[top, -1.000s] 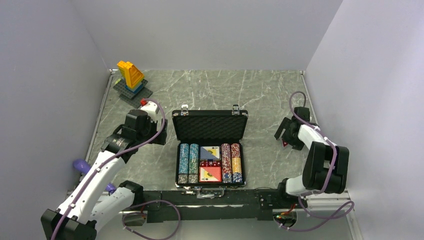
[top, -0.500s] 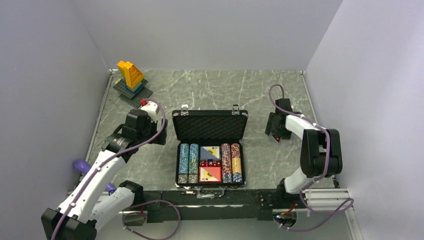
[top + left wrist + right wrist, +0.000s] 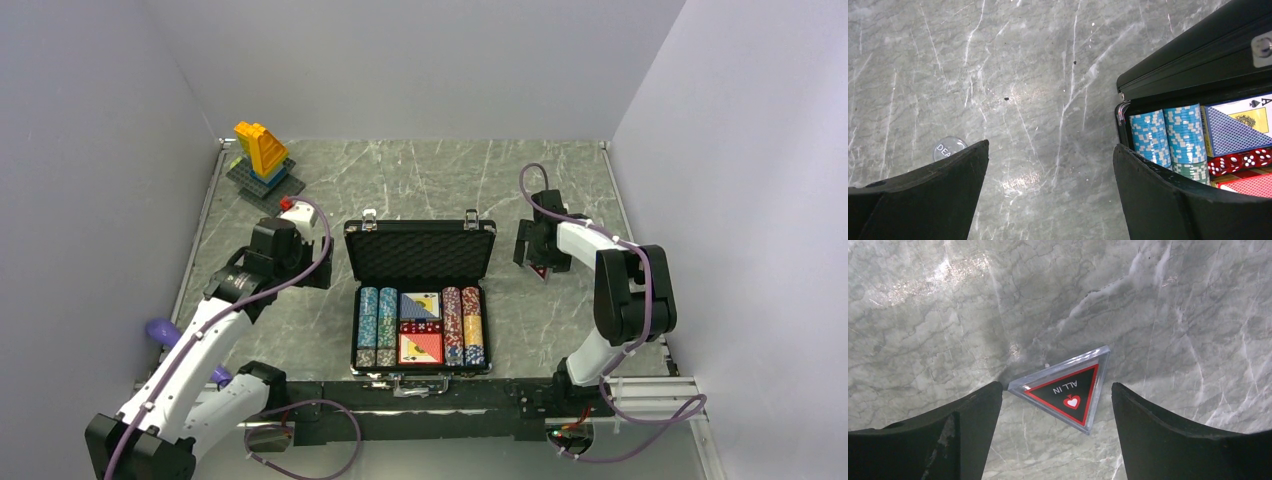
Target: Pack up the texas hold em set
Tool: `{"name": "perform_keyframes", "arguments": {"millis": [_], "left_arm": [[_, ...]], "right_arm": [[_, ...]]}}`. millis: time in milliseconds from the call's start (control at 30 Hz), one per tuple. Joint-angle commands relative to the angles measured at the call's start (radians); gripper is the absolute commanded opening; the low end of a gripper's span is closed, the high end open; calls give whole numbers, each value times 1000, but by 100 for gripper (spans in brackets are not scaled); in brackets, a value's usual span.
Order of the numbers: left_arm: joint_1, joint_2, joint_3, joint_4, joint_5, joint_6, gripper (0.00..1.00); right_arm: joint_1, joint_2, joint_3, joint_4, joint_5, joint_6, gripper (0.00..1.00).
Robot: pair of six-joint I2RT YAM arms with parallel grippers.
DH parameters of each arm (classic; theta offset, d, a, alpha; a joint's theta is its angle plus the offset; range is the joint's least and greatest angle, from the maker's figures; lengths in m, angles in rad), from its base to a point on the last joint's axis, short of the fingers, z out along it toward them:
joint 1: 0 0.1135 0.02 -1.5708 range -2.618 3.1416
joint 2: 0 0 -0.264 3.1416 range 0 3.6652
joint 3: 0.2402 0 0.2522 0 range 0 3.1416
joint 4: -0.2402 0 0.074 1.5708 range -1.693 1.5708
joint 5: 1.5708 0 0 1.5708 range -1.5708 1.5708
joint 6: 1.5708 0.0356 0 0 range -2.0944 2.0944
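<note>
Right gripper (image 3: 533,256) hangs low over the table (image 3: 430,180), just to the right of the open case (image 3: 420,254), level with the right end of its raised lid. Its jaws stand apart. In the right wrist view a clear triangular "ALL IN" marker (image 3: 1068,390) lies on the marble between the two fingers. One corner of it reaches the tip of the finger on the left of that view, while the other finger stands clear of it.

The left gripper (image 3: 318,272) sits just left of the case, near the lid's left end, and its jaws are also spread wide with only bare marble between them. A clear round dealer button (image 3: 948,148) lies beside the outer finger and is partly hidden behind it.

The case rests in the middle of the table toward the near edge, with its lid upright on the far side. Its tray holds rows of chips (image 3: 378,322) at left and right, with card decks (image 3: 421,347) and red dice (image 3: 421,327) between them.

A brick tower (image 3: 262,155) stands in the far left corner.
</note>
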State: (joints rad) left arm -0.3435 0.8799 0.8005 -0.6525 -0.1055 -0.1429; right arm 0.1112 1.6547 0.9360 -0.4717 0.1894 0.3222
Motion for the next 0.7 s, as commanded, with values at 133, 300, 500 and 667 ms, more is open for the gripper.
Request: {"name": "perform_keyframes", "arguments": {"millis": [133,300,500,667], "left_arm": [[19,11,6,17,18,3,98],[24,16,8,15,19,3,98],[28,13,9,14,14,2,98],[28,9,9,13,10,2,98]], "right_arm": [[14,8,13,-60,75,31,83],[32,40,27,-77,101,60,80],[33,54,25,-104,102,93,77],[33,60,16,-111,79,114,74]]}}
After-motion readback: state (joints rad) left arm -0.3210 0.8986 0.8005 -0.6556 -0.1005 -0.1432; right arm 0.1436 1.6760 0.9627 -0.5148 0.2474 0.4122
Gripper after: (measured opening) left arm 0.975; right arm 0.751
